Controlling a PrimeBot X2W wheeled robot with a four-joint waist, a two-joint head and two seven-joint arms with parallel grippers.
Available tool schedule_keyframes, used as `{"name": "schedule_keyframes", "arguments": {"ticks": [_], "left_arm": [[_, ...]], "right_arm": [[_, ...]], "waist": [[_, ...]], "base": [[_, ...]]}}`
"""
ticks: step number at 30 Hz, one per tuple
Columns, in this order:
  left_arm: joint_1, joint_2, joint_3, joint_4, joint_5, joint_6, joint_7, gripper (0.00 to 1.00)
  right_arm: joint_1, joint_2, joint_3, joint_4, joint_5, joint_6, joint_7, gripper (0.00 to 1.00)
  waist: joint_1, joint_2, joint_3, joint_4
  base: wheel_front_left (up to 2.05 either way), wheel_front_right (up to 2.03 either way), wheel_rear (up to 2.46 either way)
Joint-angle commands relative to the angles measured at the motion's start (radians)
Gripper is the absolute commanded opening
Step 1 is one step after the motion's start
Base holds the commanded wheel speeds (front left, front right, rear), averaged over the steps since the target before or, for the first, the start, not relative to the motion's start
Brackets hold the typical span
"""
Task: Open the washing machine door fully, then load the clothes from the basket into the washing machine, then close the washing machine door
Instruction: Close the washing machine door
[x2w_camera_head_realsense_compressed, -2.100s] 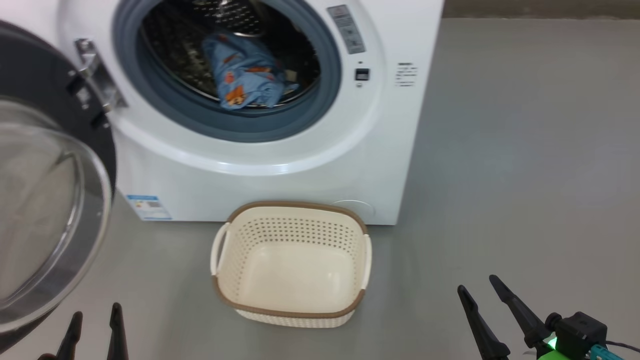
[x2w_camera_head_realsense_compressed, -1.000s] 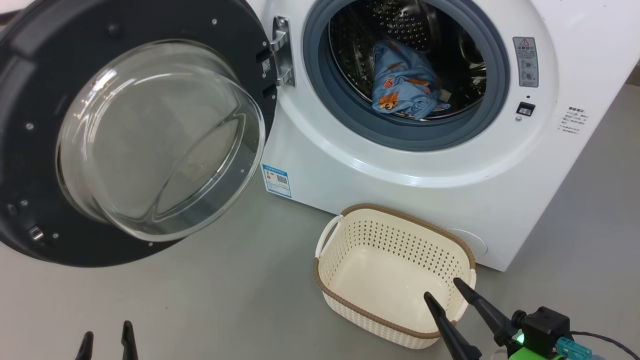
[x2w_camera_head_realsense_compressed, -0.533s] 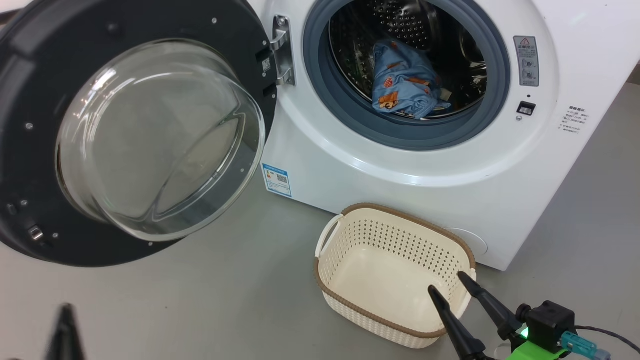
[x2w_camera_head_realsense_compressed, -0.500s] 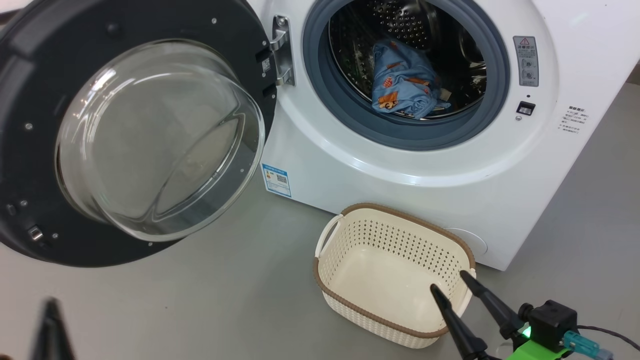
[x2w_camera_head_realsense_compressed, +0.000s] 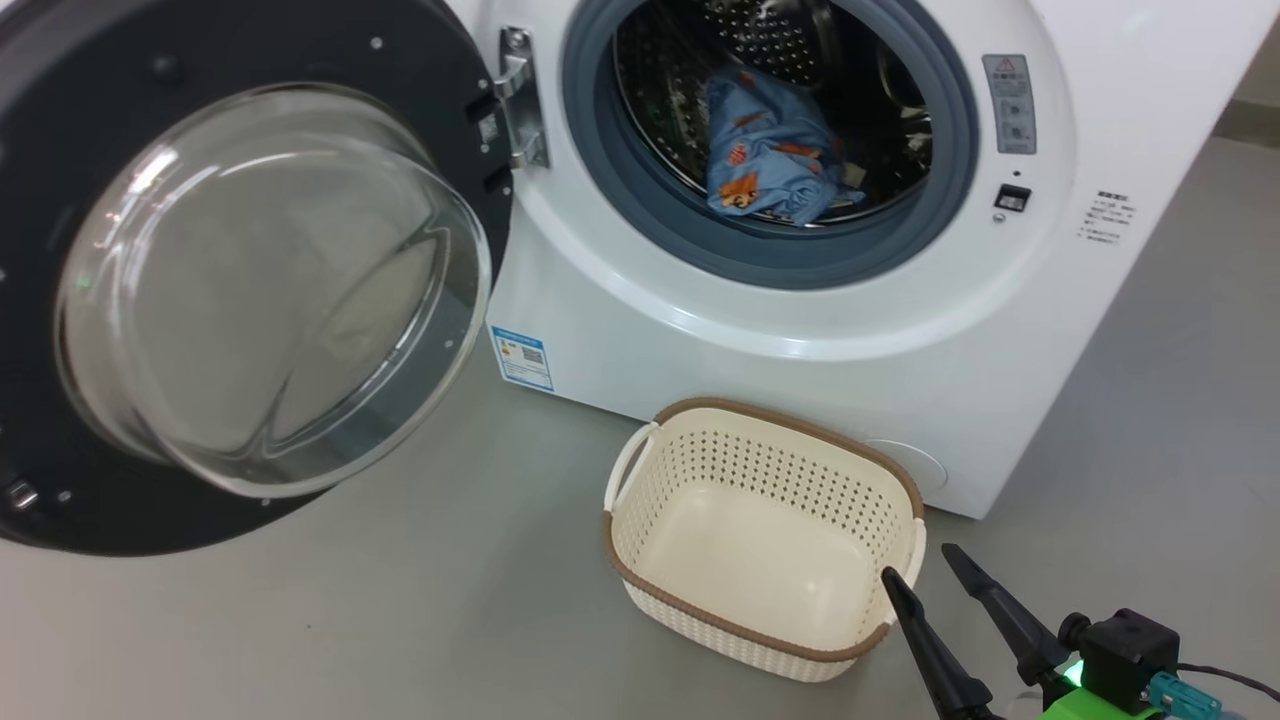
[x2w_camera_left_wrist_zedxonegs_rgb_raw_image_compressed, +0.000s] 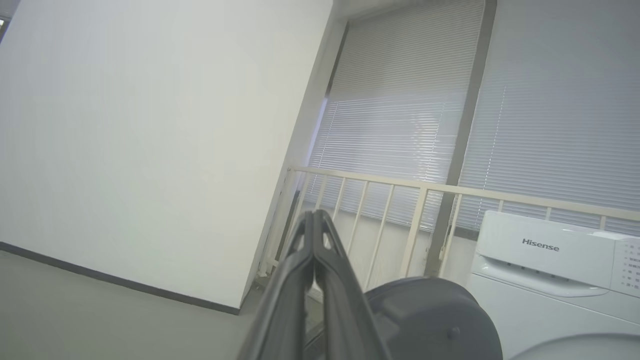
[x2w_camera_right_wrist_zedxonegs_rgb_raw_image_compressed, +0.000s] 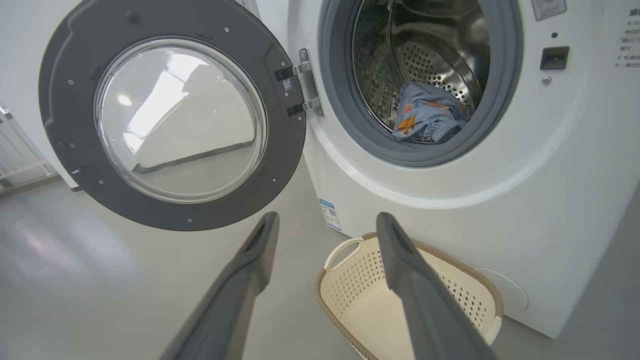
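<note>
From the head, the washing machine door (x2w_camera_head_realsense_compressed: 270, 290) is standing swung wide open to the left. Its glass bowl is bulging toward the camera inside the black rim. The white washing machine (x2w_camera_head_realsense_compressed: 800, 330) is showing its grey-blue gasket (x2w_camera_head_realsense_compressed: 600, 150) and steel drum (x2w_camera_head_realsense_compressed: 680, 90). The clothes (x2w_camera_head_realsense_compressed: 765, 150), a light-blue bundle with orange figures, are lying inside the drum near its front lip. A blue label sticker (x2w_camera_head_realsense_compressed: 522, 357) is sitting low on the machine's front. The basket (x2w_camera_head_realsense_compressed: 770, 465) is resting on the grey floor (x2w_camera_head_realsense_compressed: 400, 600) just before the machine, its cream bottom showing. At the lower right, the right pincer (x2w_camera_head_realsense_compressed: 917, 560) is hovering released with its fingers apart, and their tips are lying near the basket's near right corner.

From the left wrist, the left pincer (x2w_camera_left_wrist_zedxonegs_rgb_raw_image_compressed: 313, 216) is pointing upward, clenched, with its two fingers pressing together and nothing between them. Beyond it, the dark back of the washing machine door (x2w_camera_left_wrist_zedxonegs_rgb_raw_image_compressed: 435, 315) and the top of the washing machine (x2w_camera_left_wrist_zedxonegs_rgb_raw_image_compressed: 545, 280) are showing. A cream railing (x2w_camera_left_wrist_zedxonegs_rgb_raw_image_compressed: 425, 187), window blinds (x2w_camera_left_wrist_zedxonegs_rgb_raw_image_compressed: 400, 125) and a pale wall (x2w_camera_left_wrist_zedxonegs_rgb_raw_image_compressed: 150, 125) are standing behind.

From the right wrist, the right pincer (x2w_camera_right_wrist_zedxonegs_rgb_raw_image_compressed: 327, 217) is spreading wide and gripping nothing. Between and past its fingers, the basket (x2w_camera_right_wrist_zedxonegs_rgb_raw_image_compressed: 360, 280) is sitting on the floor against the washing machine (x2w_camera_right_wrist_zedxonegs_rgb_raw_image_compressed: 500, 200). The washing machine door (x2w_camera_right_wrist_zedxonegs_rgb_raw_image_compressed: 180, 120) is hanging open on its hinge at the left. The clothes (x2w_camera_right_wrist_zedxonegs_rgb_raw_image_compressed: 430, 120) are lying in the drum.
</note>
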Motion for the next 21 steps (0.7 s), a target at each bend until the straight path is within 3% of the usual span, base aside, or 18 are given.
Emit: {"name": "schedule_keyframes", "arguments": {"ticks": [1,4,5,9,13,18,21], "left_arm": [[-0.062,0.085,0.015,0.006,-0.026,-0.003,-0.005,0.00],[-0.140,0.181,-0.009,0.110,-0.119,-0.003,-0.005,0.00],[-0.192,0.242,-0.029,0.207,-0.189,-0.004,0.000,0.00],[-0.301,0.346,-0.089,0.403,-0.308,-0.004,0.055,0.00],[-0.375,0.385,-0.117,0.538,-0.407,-0.004,0.145,0.00],[-0.465,0.444,-0.174,0.716,-0.555,-0.004,0.403,0.00],[-0.501,0.469,-0.177,0.795,-0.602,-0.004,0.474,0.00]], "right_arm": [[-0.012,-0.009,0.010,-0.028,-0.004,0.003,-0.005,1.00],[-0.013,-0.011,0.008,-0.028,-0.007,0.003,-0.005,1.00],[-0.017,-0.012,0.007,-0.029,-0.009,0.003,-0.005,1.00],[-0.029,-0.017,0.007,-0.032,-0.011,0.003,-0.005,1.00],[-0.040,-0.021,0.009,-0.033,-0.014,0.003,-0.005,1.00],[-0.059,-0.025,0.016,-0.034,-0.020,0.003,-0.005,1.00],[-0.066,-0.026,0.015,-0.035,-0.021,0.003,-0.005,1.00]], "waist": [[0.0000,0.0000,0.016,-0.020],[0.0000,0.0000,0.028,-0.037],[0.0000,0.0000,0.038,-0.048],[0.0000,0.0000,0.061,-0.065],[0.0000,0.0000,0.081,-0.075],[0.0000,0.0000,0.114,-0.085],[0.0000,0.0000,0.128,-0.088]], "base": [[0.00,0.00,0.00],[0.00,0.00,0.00],[0.00,0.00,0.00],[0.00,0.00,0.00],[0.00,0.00,0.00],[0.00,0.00,0.00],[0.00,0.00,0.00]]}}
